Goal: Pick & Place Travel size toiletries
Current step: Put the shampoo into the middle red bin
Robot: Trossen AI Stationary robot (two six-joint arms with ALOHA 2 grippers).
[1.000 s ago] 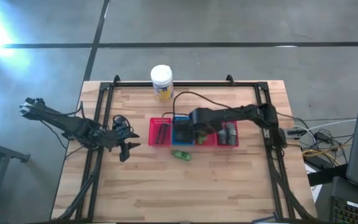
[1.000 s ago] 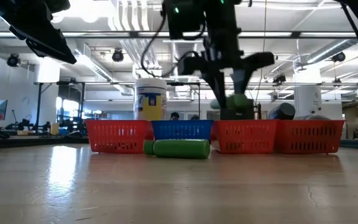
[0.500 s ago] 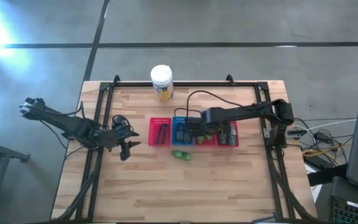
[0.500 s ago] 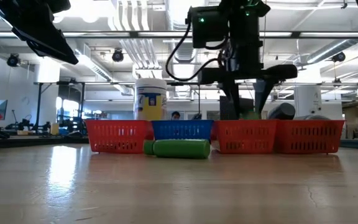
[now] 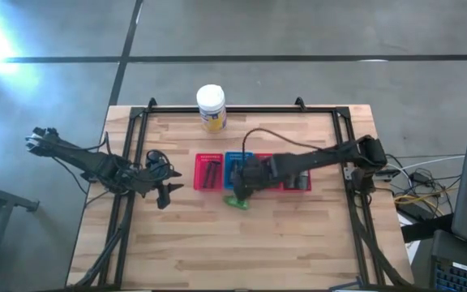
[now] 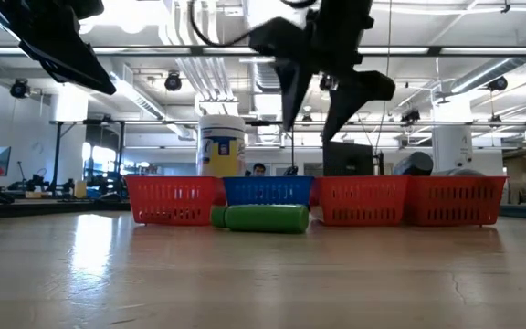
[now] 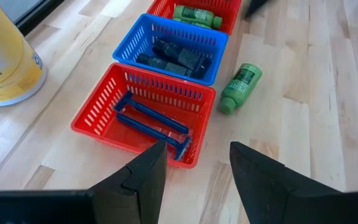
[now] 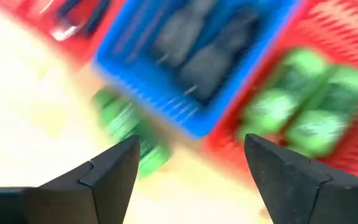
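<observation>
Green bottle (image 5: 237,202) on table just below right hand (image 5: 242,185); hand open, empty.

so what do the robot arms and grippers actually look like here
Both arms are dark, nearly black, built from slim jointed links. The right arm has a black cable looping above it. Each ends in two flat, angular, wedge-shaped fingers, as on the left gripper and right gripper. No markings are readable.
</observation>
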